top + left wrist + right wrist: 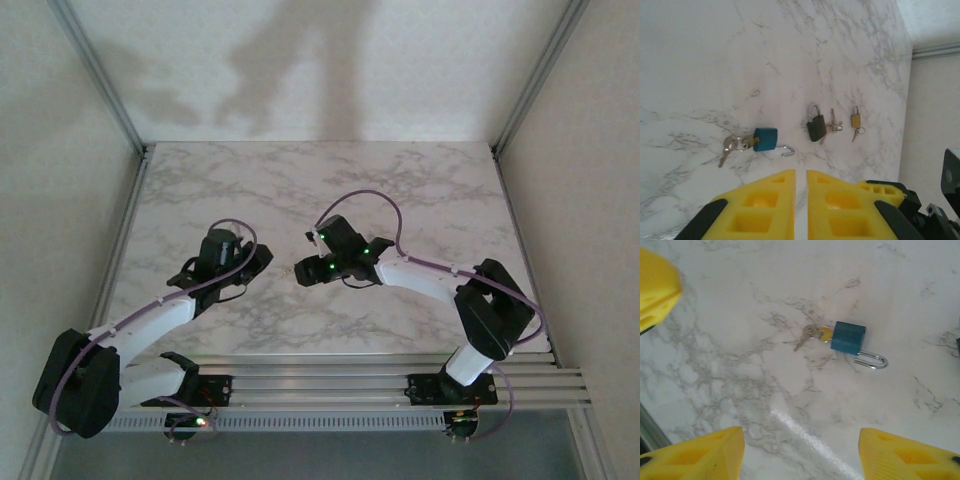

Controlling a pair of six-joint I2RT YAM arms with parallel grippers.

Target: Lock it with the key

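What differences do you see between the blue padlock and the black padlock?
The blue padlock has an open, swung-out shackle; the black padlock has one that looks closed. The blue padlock has a bunch of keys at its base; the black padlock has the key lying beside it. Both lie flat on the marble table.

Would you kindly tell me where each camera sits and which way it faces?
Top external: above and behind the bases, looking down at the table; both arms, left gripper and right gripper show.
Left wrist: low, looking along the table past its fingers to the blue padlock.
Right wrist: looking almost straight down between its spread fingers.
Both wrist views share the blue padlock.
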